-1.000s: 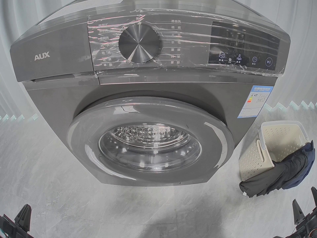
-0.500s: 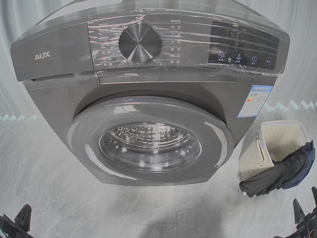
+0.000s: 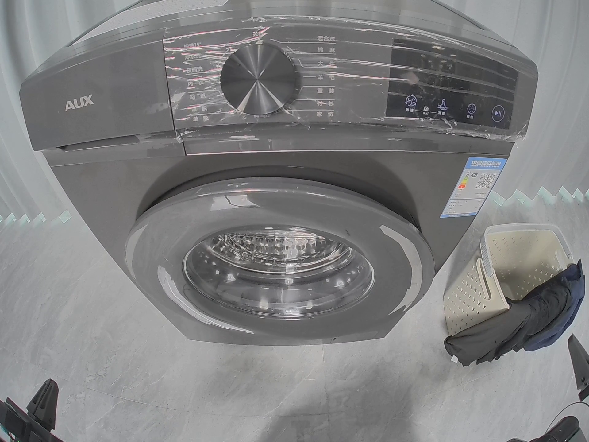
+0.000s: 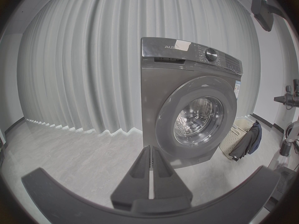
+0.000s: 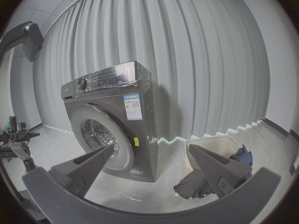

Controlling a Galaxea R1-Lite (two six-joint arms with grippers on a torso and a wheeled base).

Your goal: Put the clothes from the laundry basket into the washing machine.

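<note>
1. A pale marbled floor (image 3: 123,339) runs up to a pleated white curtain (image 4: 78,63) that hangs behind everything.
2. The grey washing machine (image 3: 276,155) stands on that floor, facing the robot. Its round door (image 3: 279,265) is shut, and the steel drum shows through the glass.
3. The cream laundry basket (image 3: 469,296) sits on the floor just beside the washing machine, at its lower front corner on the robot's right.
4. The clothes (image 3: 521,326), a dark grey piece and a navy one, hang over the basket's rim on the side away from the washing machine. The grey piece trails down onto the floor.
5. The left gripper (image 4: 151,148) is held low in front of the washing machine, well apart from it and pointing at the door. Its two fingers are pressed together and hold nothing.
6. The right gripper (image 5: 151,147) is held low, in front of the washing machine and off to the basket's side. Its fingers are spread wide and empty, one lined up with the door and the other with the basket.
7. Half a second ago two finger tips of the right gripper showed low in the head view below the clothes. One tip now stands higher and nearer the clothes.
8. The left gripper, the basket, the clothes and the door lie as they did before.
</note>
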